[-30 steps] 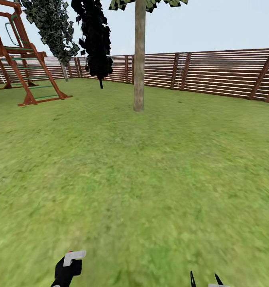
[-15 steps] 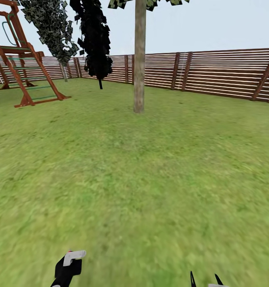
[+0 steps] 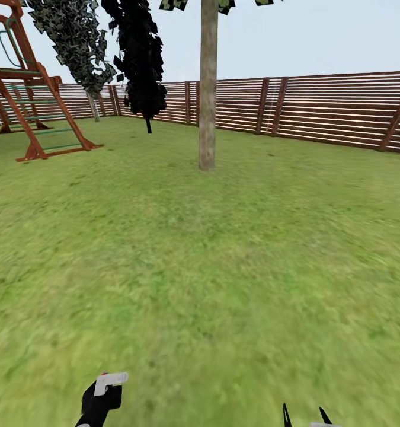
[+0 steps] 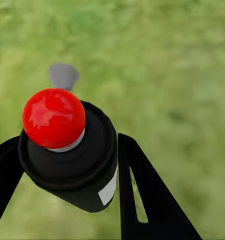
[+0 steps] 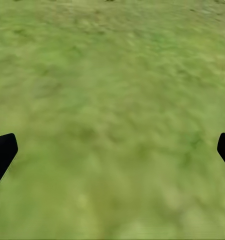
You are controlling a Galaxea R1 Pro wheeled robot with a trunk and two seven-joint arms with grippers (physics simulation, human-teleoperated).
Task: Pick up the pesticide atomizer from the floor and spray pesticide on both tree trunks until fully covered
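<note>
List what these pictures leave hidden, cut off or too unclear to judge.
- Tree trunk: head view's top edge crops its crown.
- Far trunk: small, half behind dark foliage.
- Climbing frame: cut by the left edge.
- Pesticide atomizer: left wrist view shows its red cap end; the lower body is hidden, nozzle blurred.
- Left hand: arm below the bottom edge.
- Right hand: fingertips at the picture's sides only.

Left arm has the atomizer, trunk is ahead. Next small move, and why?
Probably keep driving forward toward the tree trunk. The left gripper has its jaws closed on the pesticide atomizer, so the pickup is done, but a wide stretch of grass lies between robot and trunk, likely too far to spray. The right gripper is open and empty.
</note>
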